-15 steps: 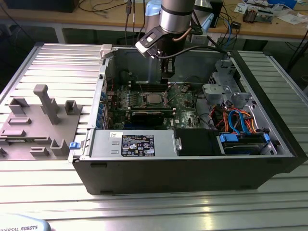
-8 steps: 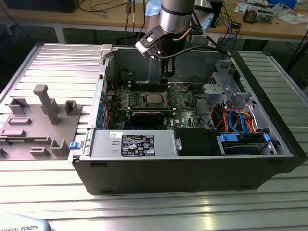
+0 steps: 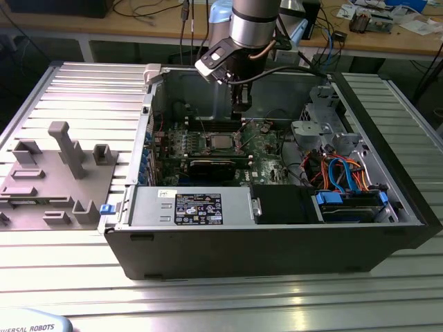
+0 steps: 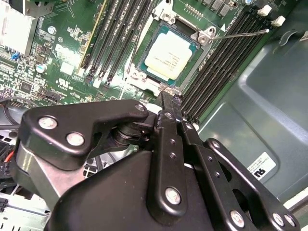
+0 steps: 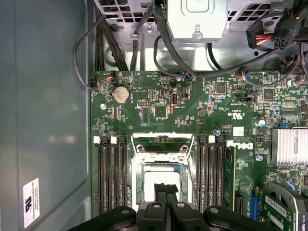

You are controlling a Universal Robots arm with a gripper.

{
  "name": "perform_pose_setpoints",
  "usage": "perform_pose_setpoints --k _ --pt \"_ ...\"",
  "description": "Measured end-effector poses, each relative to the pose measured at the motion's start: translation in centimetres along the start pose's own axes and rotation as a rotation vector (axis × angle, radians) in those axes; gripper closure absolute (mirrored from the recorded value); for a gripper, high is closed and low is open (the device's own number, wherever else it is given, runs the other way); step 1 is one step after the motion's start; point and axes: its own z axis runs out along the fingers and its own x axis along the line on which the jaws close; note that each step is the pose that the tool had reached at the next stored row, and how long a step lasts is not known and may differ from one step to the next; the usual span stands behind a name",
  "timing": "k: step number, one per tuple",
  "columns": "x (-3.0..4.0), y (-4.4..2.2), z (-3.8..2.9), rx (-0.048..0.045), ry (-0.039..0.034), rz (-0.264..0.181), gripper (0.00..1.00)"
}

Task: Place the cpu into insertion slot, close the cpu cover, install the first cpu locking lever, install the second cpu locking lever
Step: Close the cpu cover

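We see the cpu [image 4: 168, 54] seated in its socket on the board [image 5: 159, 96], its pale metal top facing up. In the exterior view the cpu [image 3: 221, 142] lies just left of the frame's centre, deep inside the case [image 3: 277, 249]. The cover [image 5: 161, 140] shows as a silvery frame tilted up beside the cpu, which lies uncovered. We cannot tell whether the cpu is pressed fully flat. A thin lever [image 4: 240, 33] reaches out from one corner of the socket across the memory slots [image 4: 216, 62], which flank the socket on both sides.

The gripper [image 5: 166, 188] is clenched, its two black fingers pressed together with nothing between them. In the first wrist view its tips overlap the near edge of the cpu. In the second wrist view the gripper [image 4: 166, 103] points at the socket's rim, and we cannot tell whether it touches. In the exterior view the gripper [image 3: 239, 111] hangs from the arm at upper centre, just above the cpu in the frame.

Blue and orange cables [image 3: 342, 173] sit at the case's right in the exterior view. A grey fixture [image 3: 55, 173] rests on the table [image 3: 242, 304] at the frame's left, right beside the case.
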Motion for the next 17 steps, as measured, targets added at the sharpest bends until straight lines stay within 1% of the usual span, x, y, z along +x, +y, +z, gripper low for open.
perform_pose_setpoints --k 13,17 --pt "0.0 0.3 -0.01 0.0 0.0 0.0 0.89" --pt "0.1 0.41 -0.01 0.0 0.0 0.0 0.89"
